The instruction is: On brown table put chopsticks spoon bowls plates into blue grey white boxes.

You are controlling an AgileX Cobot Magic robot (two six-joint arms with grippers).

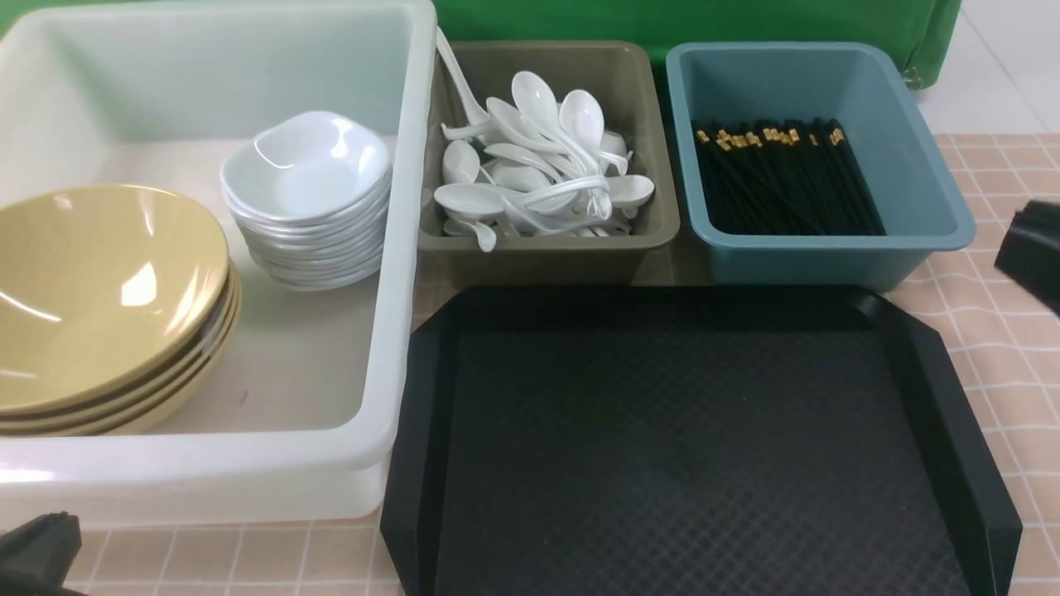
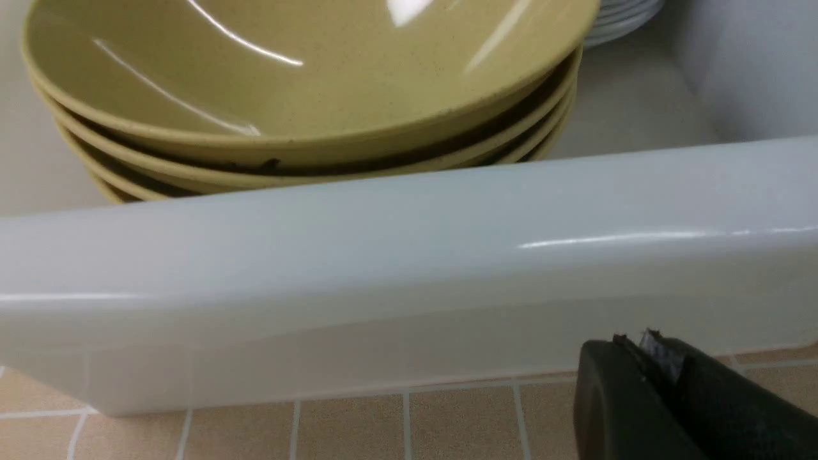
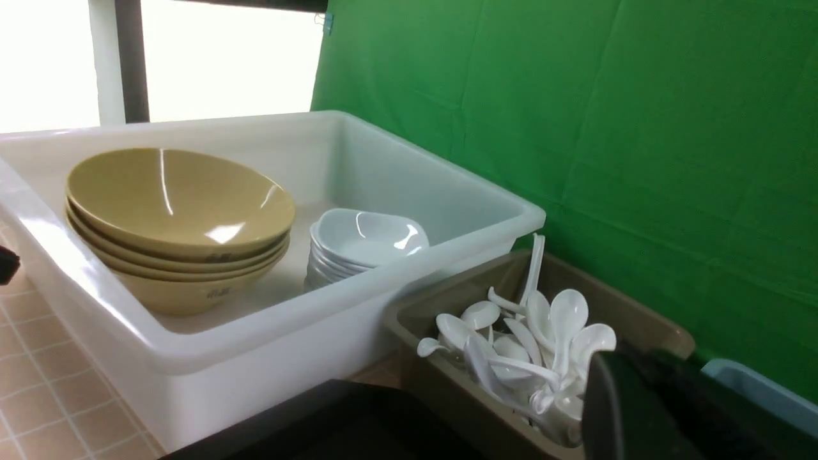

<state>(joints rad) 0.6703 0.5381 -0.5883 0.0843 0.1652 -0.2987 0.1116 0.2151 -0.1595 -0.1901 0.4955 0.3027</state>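
- I see the yellow bowls [image 1: 91,306] stacked in the near left part of the white tub [image 1: 397,273], which sits toward the desk's [image 1: 994,331] left edge.
- The white plates [image 1: 308,199] form a second stack in the same tub, just beside the bowls, on the far side.
- The white spoons [image 1: 538,165] lie heaped in the olive-grey box [image 1: 654,223], just beside the tub at the desk's far edge; one spoon leans upright against its wall.
- The black chopsticks [image 1: 782,178] lie together in the teal-blue box [image 1: 927,207], next along the far edge, gold ends pointing away from me.
- The black tray [image 1: 687,447] sits on the near side of the two small boxes.
- My left gripper [image 2: 645,358] sits low by the tub's near wall, fingers clenched, grasping nothing.
- My right gripper [image 3: 632,364] hangs off the desk's right edge, beside the teal-blue box; I cannot tell whether its fingers are parted.
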